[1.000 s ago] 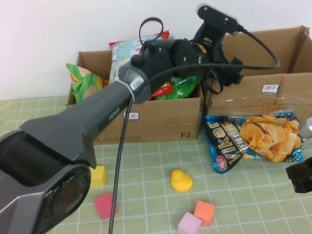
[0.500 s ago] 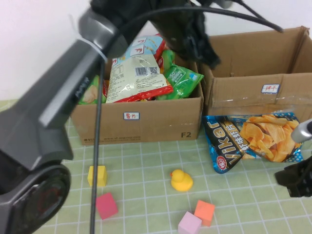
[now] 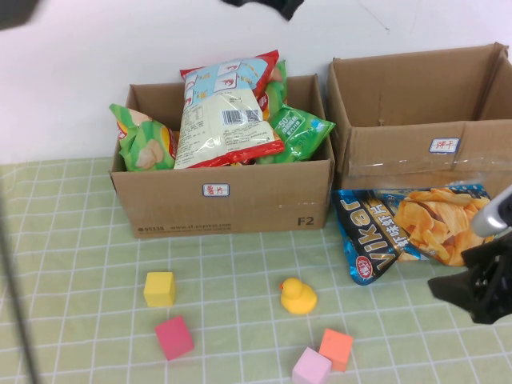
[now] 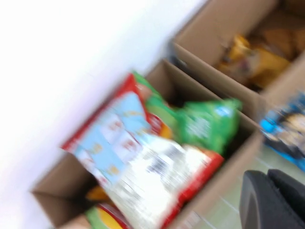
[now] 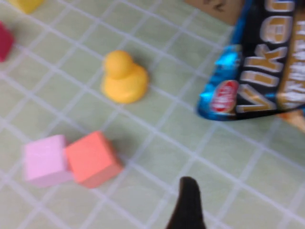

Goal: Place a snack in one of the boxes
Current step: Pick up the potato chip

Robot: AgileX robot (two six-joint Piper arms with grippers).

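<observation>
Matt cardboard boxes point(image 3: 232, 200), glossy foil chip bag point(image 3: 416, 228)

Just beside the black right gripper point(image 3: 472, 290) lies a blue crisp bag point(image 3: 412, 226) with white lettering and golden chips pictured on it. Farther from the claw sit a yellow duck point(image 3: 298, 296), an orange cube point(image 3: 335, 348), a pale pink cube point(image 3: 310, 368), a magenta cube point(image 3: 174, 337) and a yellow cube point(image 3: 160, 289), all on a light green cloth point(image 3: 72, 264) gridded in white. Both boxes point(image 3: 232, 200) are plain brown cardboard.
</observation>
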